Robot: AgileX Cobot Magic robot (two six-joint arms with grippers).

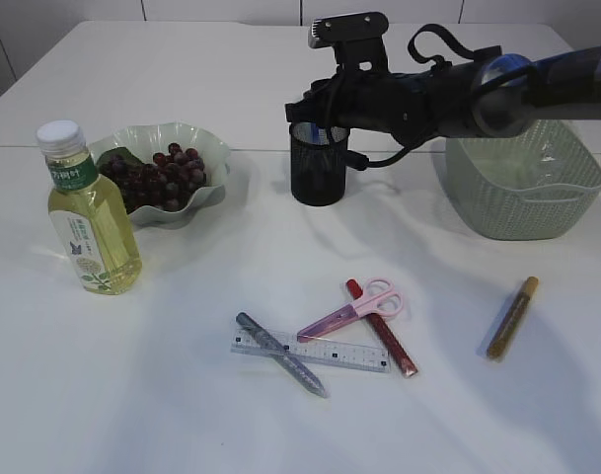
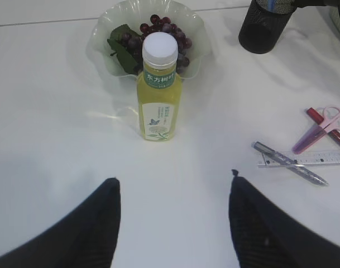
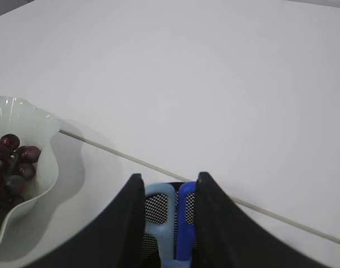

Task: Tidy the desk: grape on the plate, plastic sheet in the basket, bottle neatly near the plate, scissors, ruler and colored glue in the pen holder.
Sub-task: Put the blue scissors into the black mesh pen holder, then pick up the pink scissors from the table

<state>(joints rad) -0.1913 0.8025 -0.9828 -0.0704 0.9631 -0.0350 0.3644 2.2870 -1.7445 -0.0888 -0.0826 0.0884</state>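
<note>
Exterior view: finds right arm reaching across, over the holder [image 1: 318, 173]. Right wrist view: places right pincer [image 3: 170, 177] directly above the mesh cup, with a blue item [image 3: 185, 223] and a pale-blue item [image 3: 160, 220] upright between the fingers [image 3: 128, 223]. Cannot tell whether clamped on them or just let go.

Left wrist view: records left pincer [image 2: 172, 218] apart and empty, hovering over bare tabletop [image 2: 47, 111] short of the bottle [image 2: 157, 95].

Status of items:
- Grapes [image 1: 157, 178] on the plate [image 1: 216, 158].
- Bottle upright, just beside the plate.
- Scissors [image 1: 354, 311], ruler [image 1: 310, 351], red glue [image 1: 379, 326] and grey glue [image 1: 280, 354] lying in a touching cluster on the tabletop, well apart from the holder.
- Gold glue [image 1: 512, 316] lying alone, near the basket [image 1: 522, 188].
- Plastic sheet not seen; basket interior not legible.

Step in hand, as judged: dropping stationery into the holder.

Next move, as judged: calls for a full release, a straight lift clear of the rim, then a descent on one piece of the cluster. Advises taking the scissors first, as lying on top, and gripping without dragging the ruler.
</note>
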